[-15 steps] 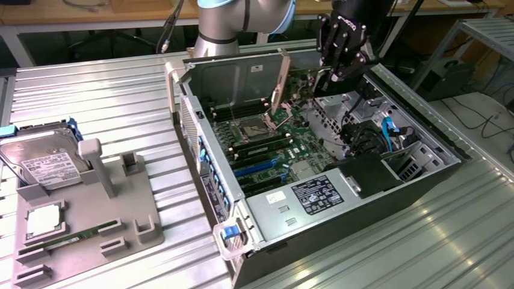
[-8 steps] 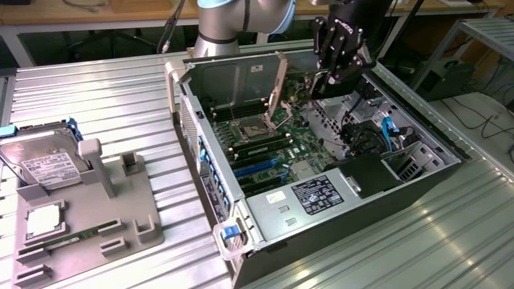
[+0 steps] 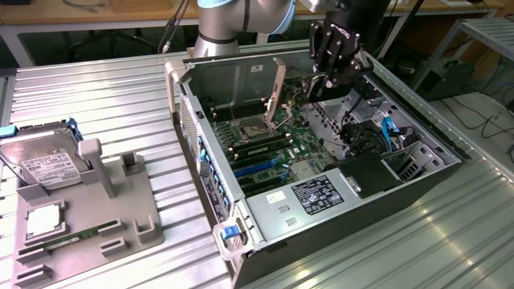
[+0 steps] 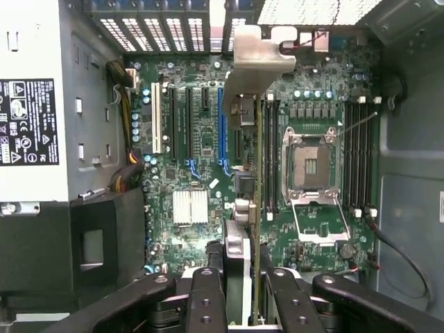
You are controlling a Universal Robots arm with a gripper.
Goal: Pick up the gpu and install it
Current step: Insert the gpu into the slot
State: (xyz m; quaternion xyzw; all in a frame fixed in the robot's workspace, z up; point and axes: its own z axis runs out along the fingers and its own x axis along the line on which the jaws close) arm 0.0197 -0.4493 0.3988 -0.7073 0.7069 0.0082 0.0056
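Presently, gripper (image 4: 241, 300): clamped on the gpu (image 4: 244, 111), 1 finger on each face; hangs over the open computer case (image 3: 337, 205).
gpu: held edge-on between the 2 fingers (image 4: 206, 298), above the motherboard (image 4: 201, 139); silver bracket at the end far from the gripper; runs parallel to the blue slot (image 4: 222, 132); cannot tell whether seated.
motherboard: lies flat in the computer case; CPU socket (image 4: 310, 166) with frame raised.
power supply (image 4: 35, 104): sits beside the motherboard, label up.
tray (image 3: 88, 247): stands at the exterior view's left, well apart from the computer case; carries hard drive (image 3: 48, 164) and memory stick (image 3: 68, 239).
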